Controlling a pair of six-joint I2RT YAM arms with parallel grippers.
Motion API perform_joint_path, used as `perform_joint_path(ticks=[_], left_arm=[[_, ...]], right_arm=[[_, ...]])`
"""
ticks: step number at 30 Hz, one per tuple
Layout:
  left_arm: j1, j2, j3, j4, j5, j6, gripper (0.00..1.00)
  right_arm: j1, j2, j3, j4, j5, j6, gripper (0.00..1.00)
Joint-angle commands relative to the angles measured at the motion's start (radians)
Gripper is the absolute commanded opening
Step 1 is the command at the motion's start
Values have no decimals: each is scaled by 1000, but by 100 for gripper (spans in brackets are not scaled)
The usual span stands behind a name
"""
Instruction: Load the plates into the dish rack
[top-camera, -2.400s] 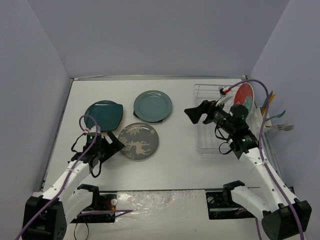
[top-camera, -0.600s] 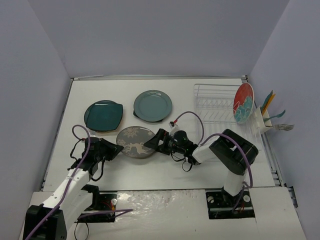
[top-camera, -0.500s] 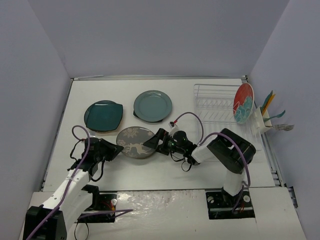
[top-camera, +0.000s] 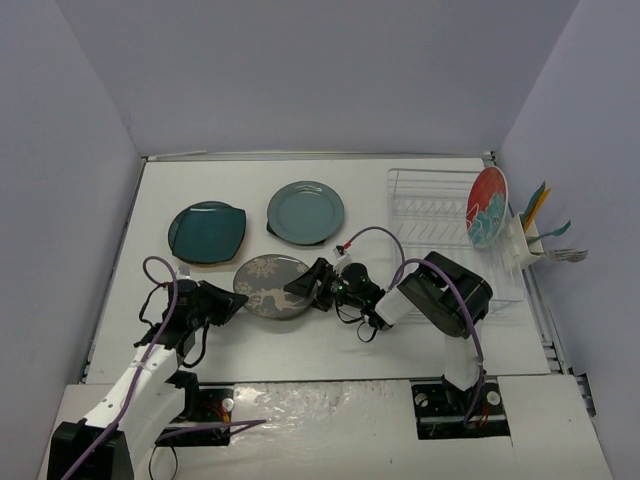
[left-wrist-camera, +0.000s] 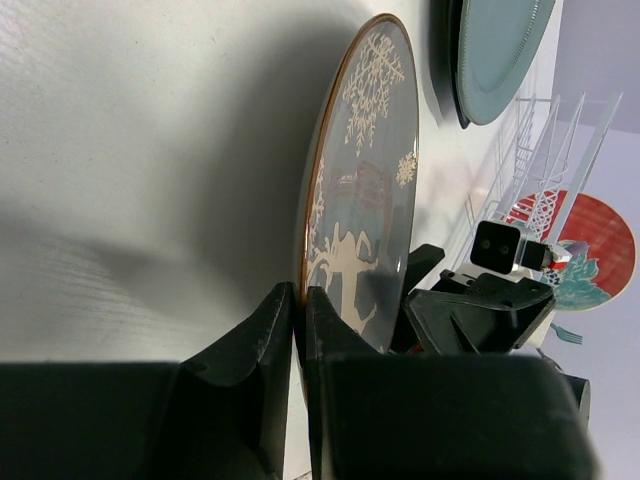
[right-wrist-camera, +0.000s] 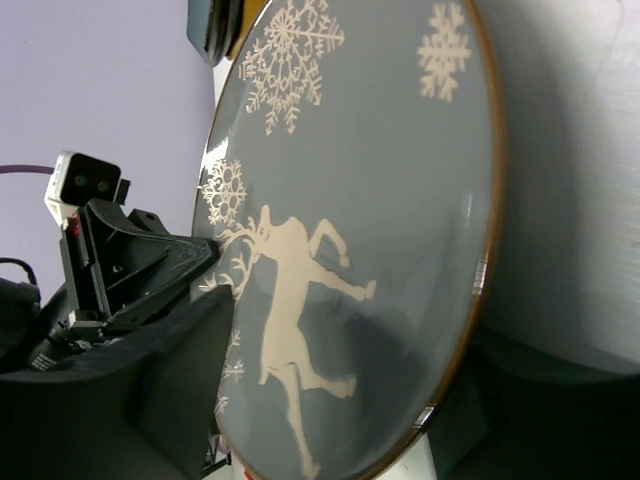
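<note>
Grey plate (right-wrist-camera: 350, 230) w/ white reindeer + snowflakes, thin brown rim: tipped up off the table (top-camera: 330, 340), near centre, in front of the other two. Dark teal squarish plate (top-camera: 207, 231) lies flat at far left. Grey-green round plate (top-camera: 305, 211) lies flat to its right, on a darker plate (left-wrist-camera: 443, 60) — only an edge shows. Red plate (top-camera: 486, 206) w/ teal pattern stands on edge at the right end of the dish rack (top-camera: 430, 215) — white wire, at far right, utensil holder (top-camera: 522, 245) on its right side.

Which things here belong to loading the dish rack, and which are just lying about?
Job: grey round reindeer plate, dark teal squarish plate, grey-green round plate, red round teal-patterned plate, white wire dish rack.
Lying about: teal and orange utensils in side holder.
</note>
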Motion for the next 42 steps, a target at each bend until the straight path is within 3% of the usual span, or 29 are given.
perform_joint_path(ticks=[1,11,15,18,23,26,34,37,42], left_arm=[[-2,-51,47,132,81,-40,0],[-2,-83,20,92,101,-13,0],[-5,-87,22,72,106,7,11],[-5,-93,30,45,102,26,30],[-4,-109,86,2,94,66,84],[-2,-105,181,-116,63,142,97],[-3,-30,525,-498,-74,506,97],[-1,24,615,-578,-137,663,97],[1,99,686,-617,-202,799,97]], right_arm=[[10,-21,32,118,-10,15,52],[10,-139,44,80,-15,-26,19],[8,-244,67,-39,-1,-91,5],[4,-345,98,-162,20,-164,0],[-14,-482,199,-476,43,-334,0],[-42,-547,294,-677,56,-453,0],[-280,-710,607,-1253,169,-846,0],[-411,-741,709,-1376,232,-1036,0],[-643,-753,774,-1437,294,-1210,0]])
